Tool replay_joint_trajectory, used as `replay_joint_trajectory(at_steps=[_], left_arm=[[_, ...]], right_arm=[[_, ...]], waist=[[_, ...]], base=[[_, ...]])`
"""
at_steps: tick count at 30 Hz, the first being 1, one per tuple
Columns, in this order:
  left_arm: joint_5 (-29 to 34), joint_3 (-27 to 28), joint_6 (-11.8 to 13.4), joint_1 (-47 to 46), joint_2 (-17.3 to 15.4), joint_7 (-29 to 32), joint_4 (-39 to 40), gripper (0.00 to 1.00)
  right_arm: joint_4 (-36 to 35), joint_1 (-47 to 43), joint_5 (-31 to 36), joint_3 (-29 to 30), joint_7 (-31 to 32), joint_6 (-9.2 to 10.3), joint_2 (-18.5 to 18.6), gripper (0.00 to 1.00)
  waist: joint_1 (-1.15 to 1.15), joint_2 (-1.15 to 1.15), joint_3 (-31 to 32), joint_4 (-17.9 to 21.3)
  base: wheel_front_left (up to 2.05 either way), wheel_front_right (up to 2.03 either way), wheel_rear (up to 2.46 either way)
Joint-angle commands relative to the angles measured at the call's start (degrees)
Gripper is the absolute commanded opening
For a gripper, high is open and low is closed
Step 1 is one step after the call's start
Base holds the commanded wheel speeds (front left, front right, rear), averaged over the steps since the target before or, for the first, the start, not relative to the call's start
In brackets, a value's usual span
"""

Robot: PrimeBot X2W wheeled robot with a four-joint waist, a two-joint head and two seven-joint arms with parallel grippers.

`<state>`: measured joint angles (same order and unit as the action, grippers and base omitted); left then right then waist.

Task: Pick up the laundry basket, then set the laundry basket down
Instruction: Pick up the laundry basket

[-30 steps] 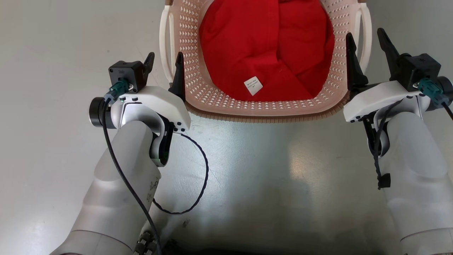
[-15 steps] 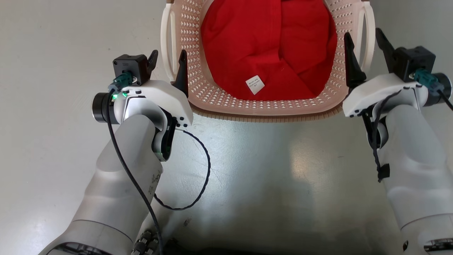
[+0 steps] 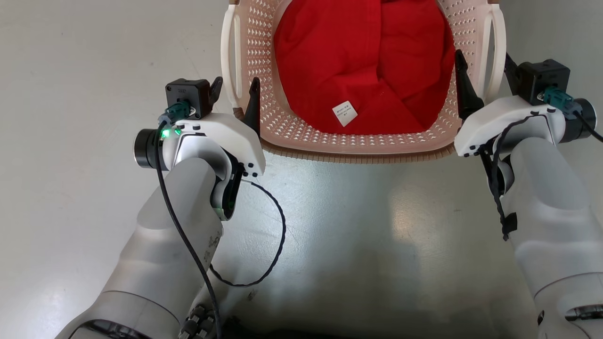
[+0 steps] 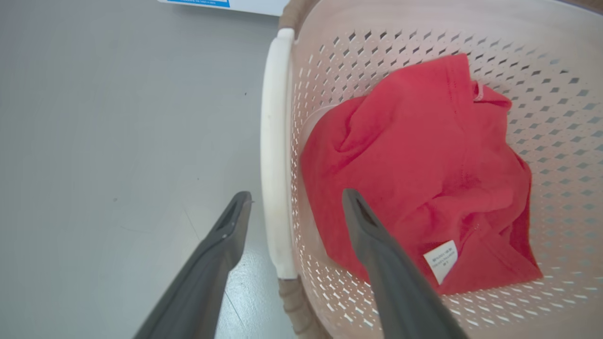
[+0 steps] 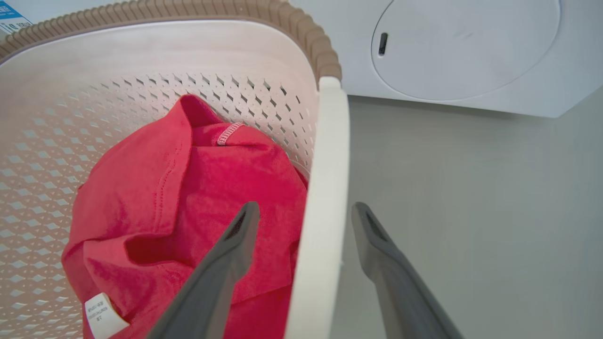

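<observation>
As far as I can judge, the task is at its very start: the lift is not done, nor the set-down.

Nearest me is bare grey floor (image 3: 353, 226). The laundry basket (image 3: 358, 149) sits just beyond it, centred between my 2 arms and apparently resting on that floor.

My left pincer (image 3: 235, 87) is at the basket's near-left side with its fingers apart, straddling the left handle (image 3: 229, 56). 1 finger is outside over the floor and 1 is inside near the perforated wall. In the left wrist view the white bar runs up between the 2 fingers with a gap on each side, so nothing is clamped.

My right pincer (image 3: 482, 59) mirrors this on the near-right, also apart. The right handle (image 3: 498, 52) lies between an inner finger over the red garment (image 3: 367, 61) and an outer finger over the floor.

To my eye, what is left is to close both pincers on the handles, raise the basket level, then lower it.

Farther in, the garment covers the basket's bottom, its white label (image 3: 345, 113) toward the near side. Beyond the basket's far-right corner stands the washing machine (image 5: 466, 52).
</observation>
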<state>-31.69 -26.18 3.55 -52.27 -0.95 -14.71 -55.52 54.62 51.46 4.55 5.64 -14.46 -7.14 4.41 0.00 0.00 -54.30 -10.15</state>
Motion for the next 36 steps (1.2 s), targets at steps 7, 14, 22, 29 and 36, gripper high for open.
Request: replay_joint_trajectory(at_steps=[7, 14, 22, 29, 36], left_arm=[[-2.6, -0.7, 0.7, 0.7, -1.9, -0.3, -1.0, 1.0], [-4.1, -2.7, 0.4, -0.3, -1.9, -0.3, -2.9, 0.97], [-4.9, -4.0, 0.8, -1.8, -1.9, -0.3, -4.1, 0.9], [-5.9, -5.9, 0.6, -3.1, -1.9, -0.3, -5.1, 0.79], [-7.4, -8.7, 0.9, -3.7, -1.9, -0.3, -6.8, 0.5]], right_arm=[[2.1, 0.1, 0.4, -1.9, -0.5, -0.35, -1.5, 1.0], [4.1, 1.1, -0.5, -3.8, -0.5, -0.35, -1.5, 0.99], [5.1, 1.4, -1.0, -5.4, -0.5, -0.35, -1.5, 0.95], [5.3, 1.5, -0.8, -5.7, -0.5, -0.35, -1.5, 0.9], [6.1, 2.2, -0.6, -6.2, -0.5, -0.35, -1.5, 0.65]], waist=[[0.0, 0.0, 0.8, 0.1], [0.0, 0.0, 1.4, 0.6], [0.0, 0.0, 1.4, 1.1], [0.0, 0.0, 0.8, 1.0], [0.0, 0.0, 0.3, 1.2]], base=[[0.0, 0.0, 0.0], [0.0, 0.0, 0.0], [0.0, 0.0, 0.0], [0.0, 0.0, 0.0], [0.0, 0.0, 0.0]])
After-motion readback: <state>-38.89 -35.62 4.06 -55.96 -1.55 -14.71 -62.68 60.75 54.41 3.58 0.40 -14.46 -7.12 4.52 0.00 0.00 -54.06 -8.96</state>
